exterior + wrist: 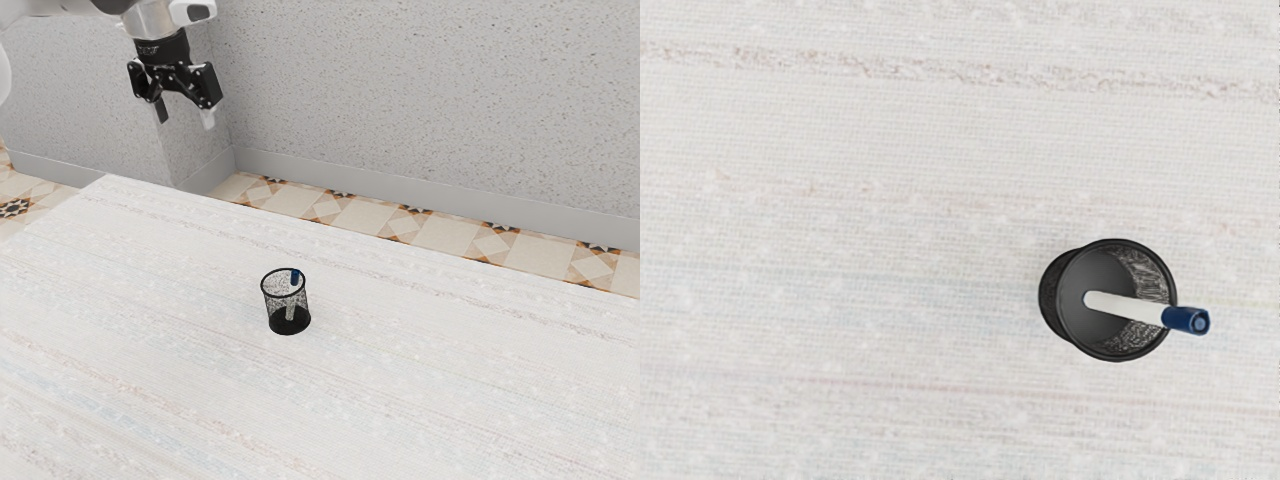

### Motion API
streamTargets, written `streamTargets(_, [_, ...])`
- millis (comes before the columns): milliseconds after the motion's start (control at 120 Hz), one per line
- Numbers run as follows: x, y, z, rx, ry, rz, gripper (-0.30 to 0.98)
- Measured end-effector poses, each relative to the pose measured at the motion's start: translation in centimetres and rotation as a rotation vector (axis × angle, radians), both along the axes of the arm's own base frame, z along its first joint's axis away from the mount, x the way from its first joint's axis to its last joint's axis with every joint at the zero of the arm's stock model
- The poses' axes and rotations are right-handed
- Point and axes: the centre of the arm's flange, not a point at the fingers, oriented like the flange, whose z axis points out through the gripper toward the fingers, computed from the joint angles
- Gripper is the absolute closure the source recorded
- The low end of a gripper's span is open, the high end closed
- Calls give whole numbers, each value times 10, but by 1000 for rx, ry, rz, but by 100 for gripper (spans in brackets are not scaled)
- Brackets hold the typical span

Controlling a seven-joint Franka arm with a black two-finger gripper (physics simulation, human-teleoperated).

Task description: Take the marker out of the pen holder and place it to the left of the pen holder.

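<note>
While my gripper (185, 114) hangs high, fingers spread and empty, the marker (1125, 307) leans inside the pen holder (1049, 300), blue end poking out; if I come down off-centre, I could topple both.

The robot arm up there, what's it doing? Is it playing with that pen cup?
Nobody is touching the cup right now. The robot arm has its gripper open and empty, up above the table. The marker is in the black mesh pen holder, leaning, with its blue end at the top. The robot's job is to take the marker out and put it down to the left of the holder, and that isn't done yet.
</note>
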Motion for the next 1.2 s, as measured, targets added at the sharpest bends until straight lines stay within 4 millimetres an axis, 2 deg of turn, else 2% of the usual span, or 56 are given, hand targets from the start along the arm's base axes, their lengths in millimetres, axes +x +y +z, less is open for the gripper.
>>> streamTargets(133, [5,-3,-4,-3,2,-17,0])
streamTargets(208, [18,-25,-5,-8,-48,-49,0])
streamTargets(267, [33,-44,-14,-12,-96,-73,0])
streamTargets(392, [68,-78,-47,2,-181,-78,0])
streamTargets(567, [96,-101,-77,35,-268,-25,0])
streamTargets(667, [119,-116,-128,47,-271,0,0])
streamTargets(775, [142,-112,-185,55,-281,49,0])
streamTargets(892, [155,-112,-224,22,-314,107,0])
streamTargets(967, [157,-96,-234,-10,-307,191,0])
streamTargets(1042, [155,-89,-237,-45,-270,264,0])
streamTargets(1200, [137,-75,-241,-124,-97,430,0])
